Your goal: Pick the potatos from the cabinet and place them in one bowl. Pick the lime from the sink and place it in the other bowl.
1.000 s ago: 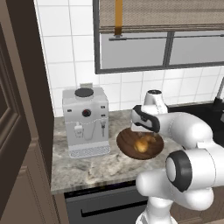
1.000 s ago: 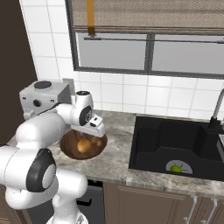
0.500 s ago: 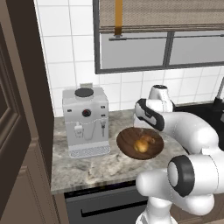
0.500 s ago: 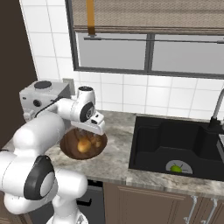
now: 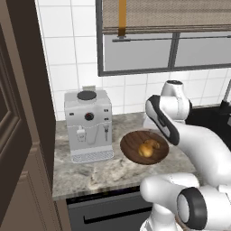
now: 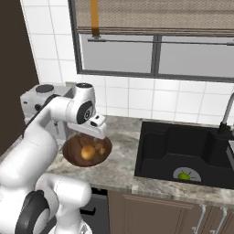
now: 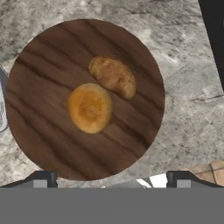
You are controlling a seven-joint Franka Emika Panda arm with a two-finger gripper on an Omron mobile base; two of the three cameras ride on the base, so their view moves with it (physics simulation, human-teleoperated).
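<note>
Two golden-brown potatos (image 7: 89, 108) (image 7: 113, 76) lie side by side in the dark wooden bowl (image 7: 39, 131) on the stone counter. My gripper (image 7: 111, 180) hangs open above the bowl's near rim, with nothing between its fingers. From the right base view the potatos (image 6: 86, 152) rest in the bowl (image 6: 73, 157) under my hand. The lime (image 6: 183, 176) sits on the drain of the black sink (image 6: 183, 141). The dark brown cabinet (image 5: 18, 135) stands at the far left, its door swung toward me. The other bowl is out of view.
A silver coffee machine (image 5: 88, 124) stands left of the bowl (image 5: 131, 151) against the tiled wall. A curved tap (image 6: 226, 114) rises at the sink's right side. Bare counter lies between the bowl and the sink.
My hand has risen off the bowl and drifted a little toward the sink. The jaws have spread slightly wider. Both potatos stay still in the bowl.
</note>
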